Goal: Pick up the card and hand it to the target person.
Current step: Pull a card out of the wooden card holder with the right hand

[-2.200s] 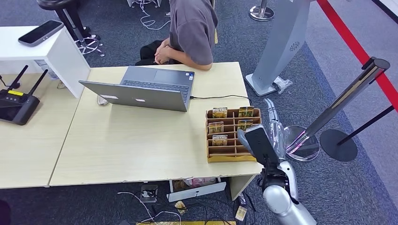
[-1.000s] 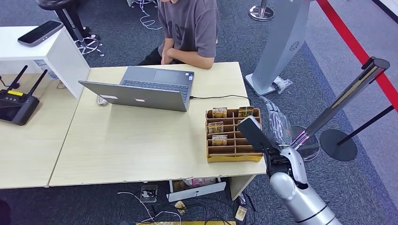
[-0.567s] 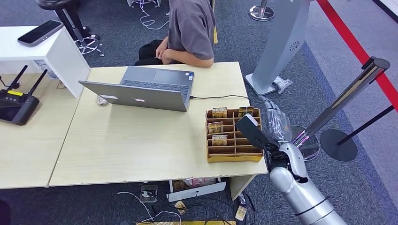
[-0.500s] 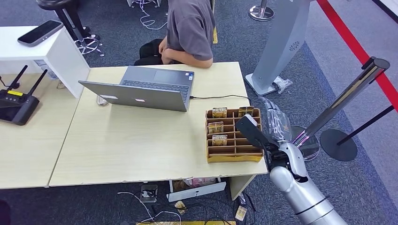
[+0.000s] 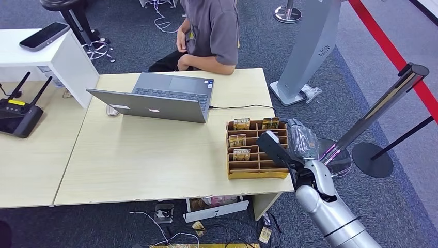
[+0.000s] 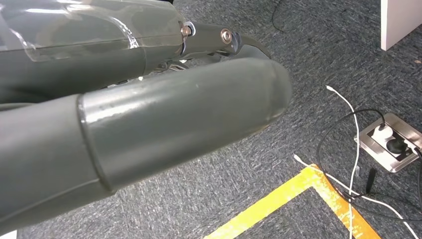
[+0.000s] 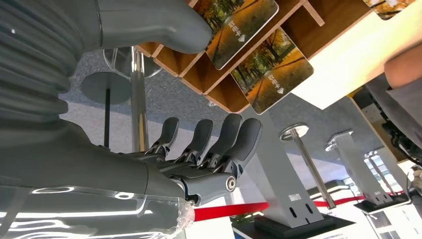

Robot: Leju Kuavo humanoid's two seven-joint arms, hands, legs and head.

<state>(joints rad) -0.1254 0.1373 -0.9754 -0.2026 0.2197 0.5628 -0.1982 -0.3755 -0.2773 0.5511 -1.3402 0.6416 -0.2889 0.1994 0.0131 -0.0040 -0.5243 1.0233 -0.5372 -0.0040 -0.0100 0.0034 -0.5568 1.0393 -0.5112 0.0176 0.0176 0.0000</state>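
A brown wooden card rack (image 5: 255, 174) stands at the table's near right corner with several autumn-picture cards upright in its slots, such as two at the back (image 5: 241, 124) (image 5: 270, 123). My right hand (image 5: 289, 144) hovers at the rack's right side, holding nothing. In the right wrist view its thumb (image 7: 149, 22) reaches over the rack beside one card (image 7: 234, 22), while the fingers (image 7: 214, 142) stay spread outside the rack wall, below another card (image 7: 271, 72). My left hand (image 6: 174, 114) hangs over the carpet; its grip is unclear. A person in a grey shirt (image 5: 212, 31) sits behind the table.
An open grey laptop (image 5: 155, 101) sits on the pale table (image 5: 144, 155), its cable running toward the rack. A grey kiosk pillar (image 5: 310, 46) and a chrome stanchion (image 5: 382, 106) stand to the right. A black router (image 5: 18, 111) rests on the left table.
My right hand has come down by the table's near corner and moved forward and left, closer to the rack's right side. The seated person has shifted and raised an arm.
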